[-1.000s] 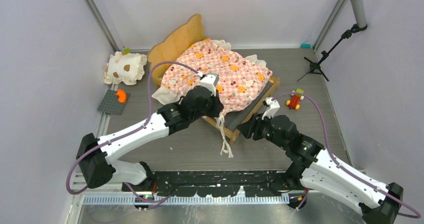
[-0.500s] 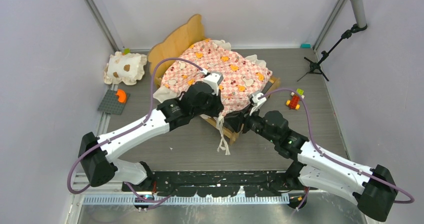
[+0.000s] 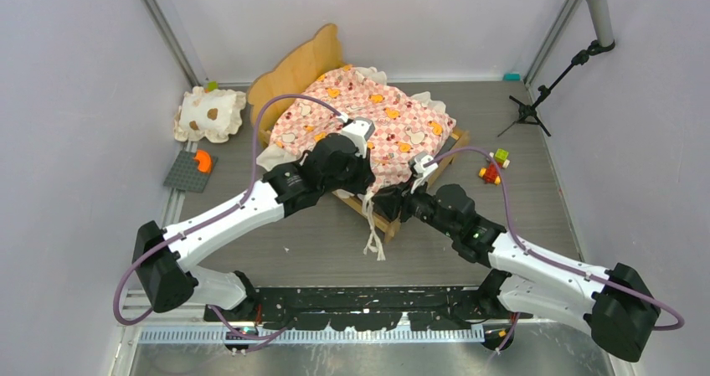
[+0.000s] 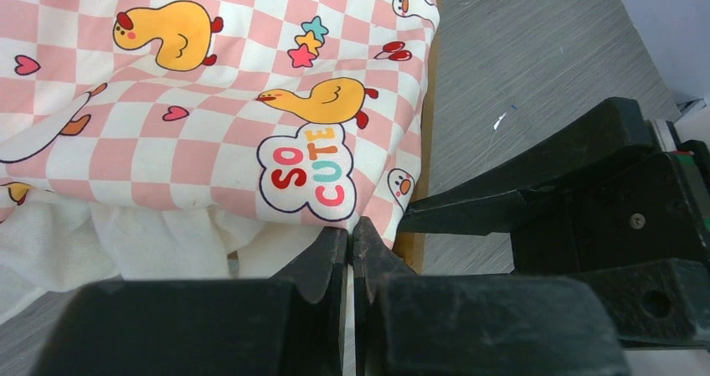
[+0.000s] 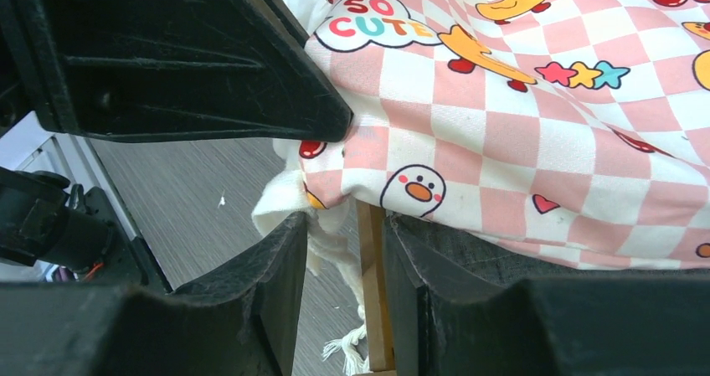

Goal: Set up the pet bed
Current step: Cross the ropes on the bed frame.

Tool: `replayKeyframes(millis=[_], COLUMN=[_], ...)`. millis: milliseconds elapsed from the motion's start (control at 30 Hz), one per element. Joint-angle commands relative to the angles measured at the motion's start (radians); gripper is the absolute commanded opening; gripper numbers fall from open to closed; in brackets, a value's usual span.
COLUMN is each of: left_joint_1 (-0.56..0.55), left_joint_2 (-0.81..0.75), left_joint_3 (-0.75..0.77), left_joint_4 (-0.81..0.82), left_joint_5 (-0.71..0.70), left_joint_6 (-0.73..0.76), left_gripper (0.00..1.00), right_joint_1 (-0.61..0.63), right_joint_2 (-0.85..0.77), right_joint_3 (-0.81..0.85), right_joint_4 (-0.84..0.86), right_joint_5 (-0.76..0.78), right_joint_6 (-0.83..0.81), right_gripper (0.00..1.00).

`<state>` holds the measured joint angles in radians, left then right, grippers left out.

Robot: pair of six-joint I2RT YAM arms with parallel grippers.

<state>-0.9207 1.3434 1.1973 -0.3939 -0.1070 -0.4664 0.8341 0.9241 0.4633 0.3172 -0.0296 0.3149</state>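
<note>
The pet bed (image 3: 303, 68) has a light-wood wavy headboard, and its pink checkered mattress (image 3: 373, 118) lies askew over the frame. My left gripper (image 3: 367, 182) sits at the mattress's near corner. In the left wrist view it (image 4: 350, 235) is shut on the edge of the mattress (image 4: 209, 100) by the "SO CUTE" print. My right gripper (image 3: 393, 198) is at the bed's near corner, open. In the right wrist view the right gripper (image 5: 343, 225) straddles the wooden frame rail (image 5: 373, 267) and the cream ruffle (image 5: 289, 198). White tie strings (image 3: 374, 235) hang off the corner.
A cream spotted pillow (image 3: 209, 114) lies at the far left, with a grey plate carrying an orange piece (image 3: 191, 171) near it. Toy blocks (image 3: 494, 168) lie right of the bed. A microphone stand (image 3: 536, 100) is at the far right.
My right arm has swung left to the bed's near corner, and its jaws have narrowed around the frame rail. The left gripper has stayed shut on the mattress edge.
</note>
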Motion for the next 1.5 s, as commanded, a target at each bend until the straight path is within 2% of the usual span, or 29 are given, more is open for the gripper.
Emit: replayKeyframes(millis=[0, 267, 833, 1467], left_joint_1=[0.005, 0.006, 0.019, 0.035], left_joint_2=[-0.003, -0.001, 0.011, 0.007], left_joint_3=[0.049, 0.05, 0.09, 0.108], left_joint_4=[0.011, 0.013, 0.011, 0.015], left_joint_5=[0.016, 0.023, 0.034, 0.062], left_joint_6=[0.009, 0.003, -0.006, -0.026], left_gripper=[0.0, 0.0, 0.0, 0.0], right_joint_1=[0.003, 0.003, 0.006, 0.027], right_joint_2=[0.032, 0.081, 0.232, 0.462], right_joint_3=[0.01, -0.004, -0.106, -0.081], right_joint_4=[0.089, 0.146, 0.479, 0.759], right_joint_5=[0.013, 0.066, 0.002, 0.016], right_joint_6=[-0.015, -0.006, 0.049, 0.079], right_gripper=[0.43, 0.42, 0.42, 0.42])
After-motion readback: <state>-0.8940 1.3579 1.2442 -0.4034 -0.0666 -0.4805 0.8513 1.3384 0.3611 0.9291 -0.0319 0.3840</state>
